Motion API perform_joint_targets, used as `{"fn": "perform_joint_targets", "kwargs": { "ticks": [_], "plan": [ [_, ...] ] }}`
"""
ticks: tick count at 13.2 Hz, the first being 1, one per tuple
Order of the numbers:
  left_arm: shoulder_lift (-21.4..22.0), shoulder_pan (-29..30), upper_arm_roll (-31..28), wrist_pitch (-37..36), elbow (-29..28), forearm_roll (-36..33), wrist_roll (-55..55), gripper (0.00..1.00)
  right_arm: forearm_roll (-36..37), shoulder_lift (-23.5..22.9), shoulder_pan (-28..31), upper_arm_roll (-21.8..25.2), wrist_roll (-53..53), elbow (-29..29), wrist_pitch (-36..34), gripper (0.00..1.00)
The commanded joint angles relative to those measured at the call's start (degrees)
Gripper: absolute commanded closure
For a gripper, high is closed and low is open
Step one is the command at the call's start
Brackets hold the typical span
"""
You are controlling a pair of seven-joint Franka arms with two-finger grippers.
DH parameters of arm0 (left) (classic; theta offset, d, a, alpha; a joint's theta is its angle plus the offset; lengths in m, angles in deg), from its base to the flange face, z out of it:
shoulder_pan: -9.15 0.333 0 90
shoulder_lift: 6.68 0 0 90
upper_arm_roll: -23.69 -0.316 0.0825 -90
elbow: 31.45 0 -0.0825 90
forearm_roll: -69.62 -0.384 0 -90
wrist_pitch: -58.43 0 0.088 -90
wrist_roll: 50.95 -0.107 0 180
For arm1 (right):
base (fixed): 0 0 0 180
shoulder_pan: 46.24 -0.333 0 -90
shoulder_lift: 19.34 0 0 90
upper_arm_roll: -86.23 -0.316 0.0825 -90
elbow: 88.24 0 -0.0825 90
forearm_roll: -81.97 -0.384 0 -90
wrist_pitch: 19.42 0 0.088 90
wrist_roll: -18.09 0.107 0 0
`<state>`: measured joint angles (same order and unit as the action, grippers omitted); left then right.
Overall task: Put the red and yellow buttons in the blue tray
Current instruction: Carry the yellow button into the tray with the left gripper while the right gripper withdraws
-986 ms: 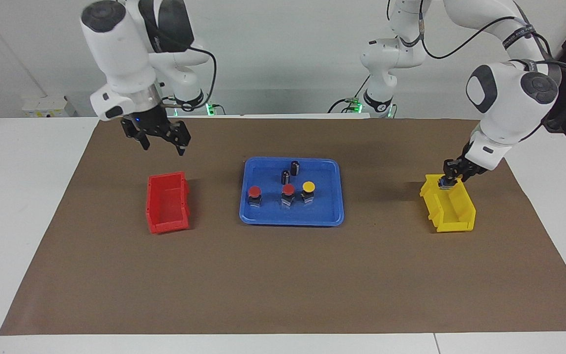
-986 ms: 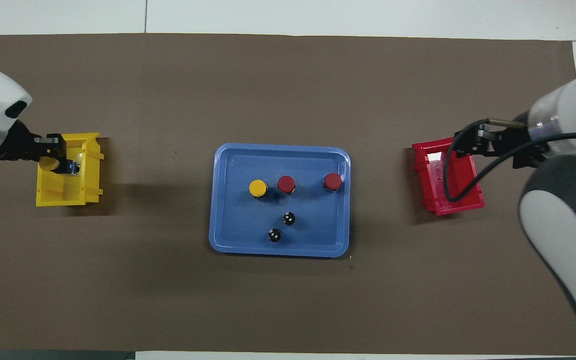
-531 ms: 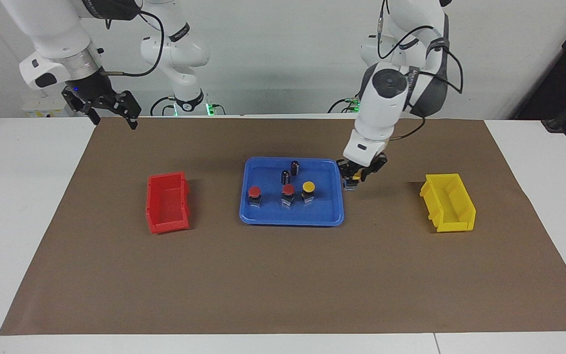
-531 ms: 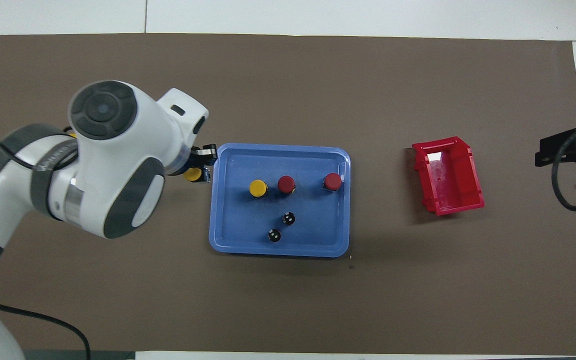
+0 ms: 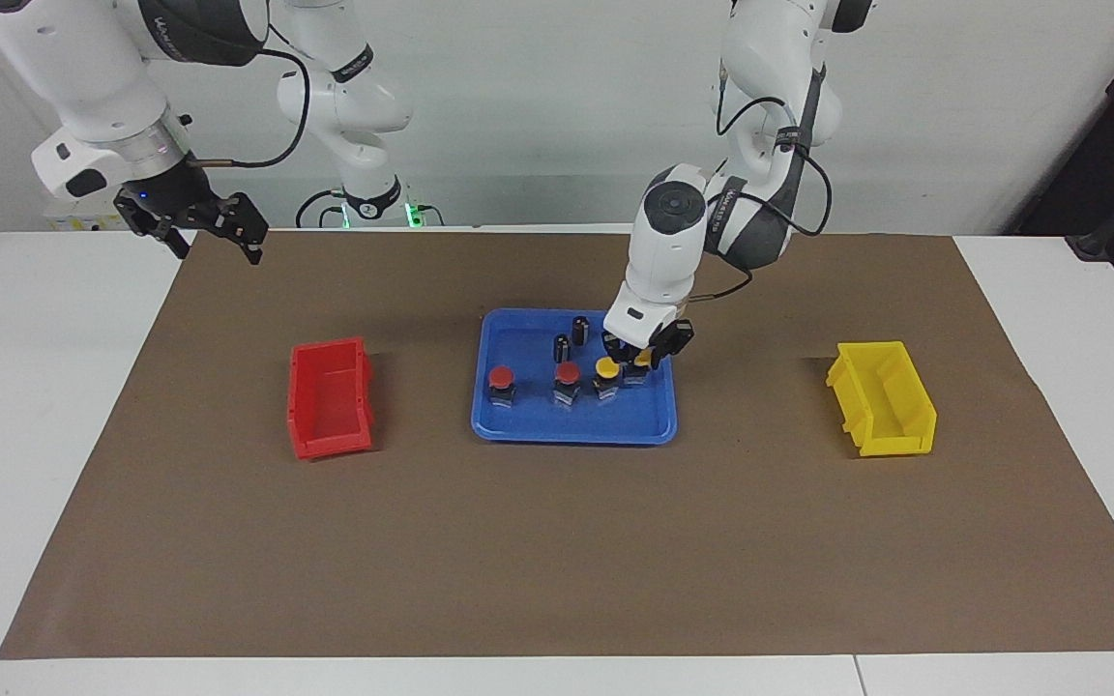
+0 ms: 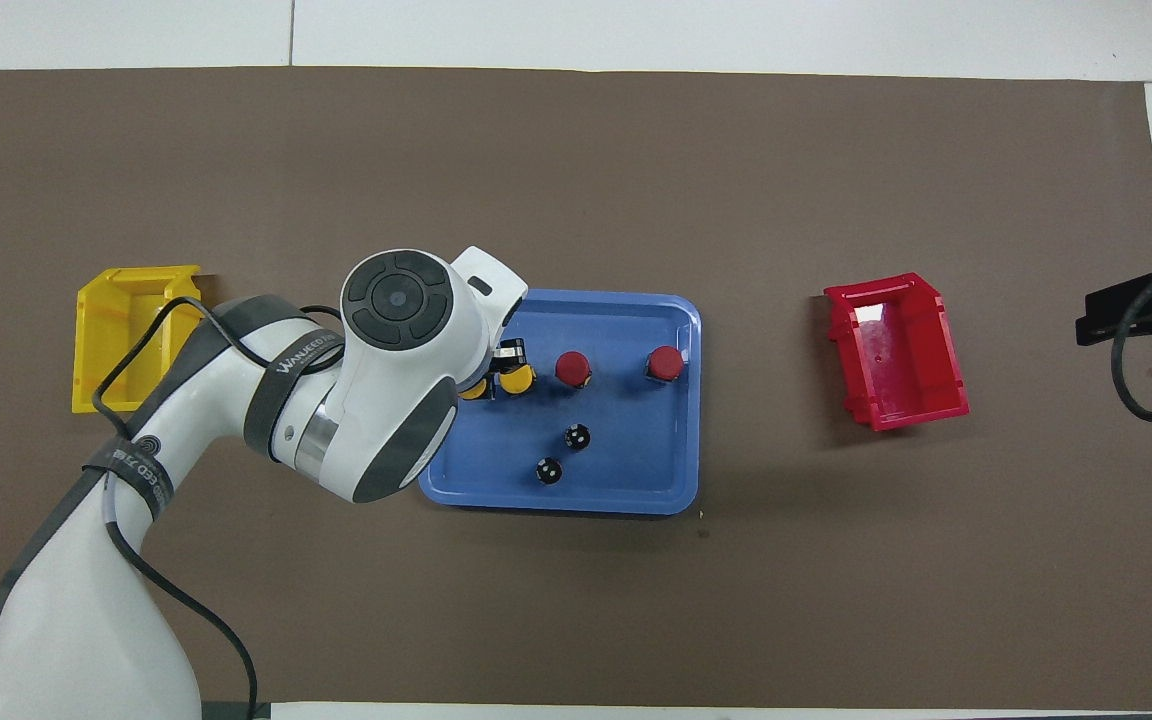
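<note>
Blue tray (image 5: 518,425) at your bench's centre holds two red buttons (image 5: 501,376) and one yellow button (image 5: 606,367) in a row. At that yellow button's 3 o'clock in the facing view, your left claw (image 5: 643,365) grips the second yellow button (image 6: 474,390) low in the tray. Right claw (image 5: 214,228) waits spread wide, raised over the right arm's end of the bench.

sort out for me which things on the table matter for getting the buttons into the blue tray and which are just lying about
Part of the job:
- blue tray
- two red buttons, standing in the tray
- yellow button standing in the tray
- second yellow button, in the left end effector over the tray

Just lying about:
- two dark cylinders in the tray
- red bin
- yellow bin
</note>
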<state>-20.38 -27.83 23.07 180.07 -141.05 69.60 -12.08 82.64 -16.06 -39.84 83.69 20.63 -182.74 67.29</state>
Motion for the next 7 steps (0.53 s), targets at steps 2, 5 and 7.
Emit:
{"fn": "perform_joint_targets", "kwargs": {
  "ticks": [2,5,7],
  "plan": [
    [0.3,0.8,-1.3,1.2,-0.8,0.5,-1.1,0.99,-0.4,1.6,1.0,-0.7,-3.1,-2.0,0.7,0.0],
    [0.5,1.3,-1.4,2.5,-2.7,0.4,-1.6,0.98,-0.5,1.6,1.1,-0.7,-3.9,-2.2,0.7,0.0],
    [0.3,1.1,-1.4,2.4,-2.5,0.4,-1.1,0.37,-0.4,1.6,1.0,-0.7,-4.0,-2.0,1.1,0.0]
  ]
}}
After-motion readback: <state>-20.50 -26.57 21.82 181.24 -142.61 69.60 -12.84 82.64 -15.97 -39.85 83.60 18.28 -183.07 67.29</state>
